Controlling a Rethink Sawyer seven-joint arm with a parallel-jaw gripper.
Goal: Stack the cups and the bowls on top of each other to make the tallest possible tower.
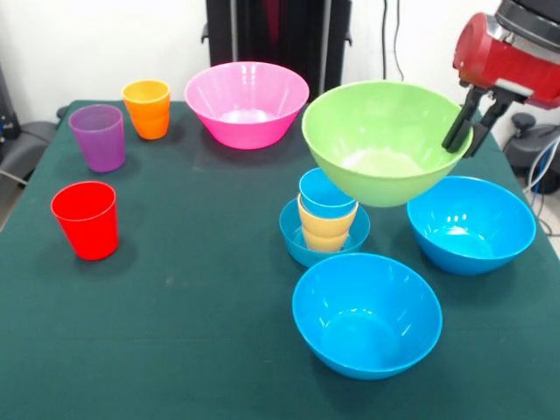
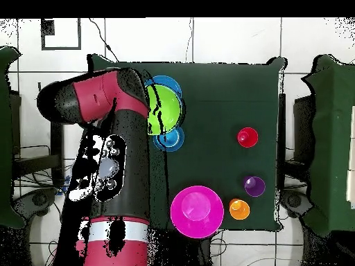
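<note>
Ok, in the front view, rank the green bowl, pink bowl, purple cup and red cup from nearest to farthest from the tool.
1. Green bowl: held at its right rim by the tool.
2. Pink bowl: back centre of the table.
3. Purple cup: far left, toward the back.
4. Red cup: far left, nearer the camera; close to the purple cup's range, slightly farther.

Green cloth table [image 1: 175, 332]. Sitting right on it: red cup [image 1: 86, 220] at 9 o'clock, purple cup [image 1: 98, 136] and orange cup [image 1: 147, 108] near 10, big pink bowl [image 1: 246, 103] at 12, small blue bowl [image 1: 294, 234] in middle, two big blue bowls [image 1: 367, 315] [image 1: 471, 224] at 5 and 3.
</note>
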